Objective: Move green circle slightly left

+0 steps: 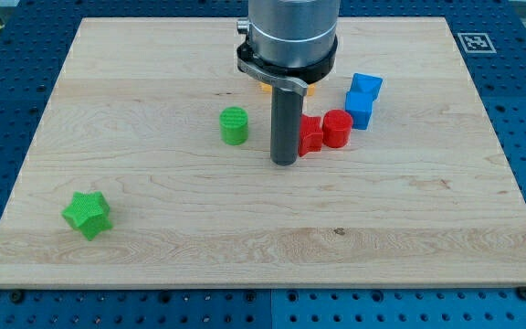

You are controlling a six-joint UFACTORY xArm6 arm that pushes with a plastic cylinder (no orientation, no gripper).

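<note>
The green circle (234, 125) stands on the wooden board (153, 238), a little left of the view's centre. My tip (285, 162) is down on the board to the right of the green circle, with a small gap between them. The rod partly covers a red block (310, 135) just to its right. A red cylinder (338, 128) stands next to that red block.
Two blue blocks (362, 99) sit right of the red ones. A yellow or orange block (268, 89) is mostly hidden behind the arm. A green star (87, 215) lies at the lower left. A printed marker (472, 41) is at the board's top right corner.
</note>
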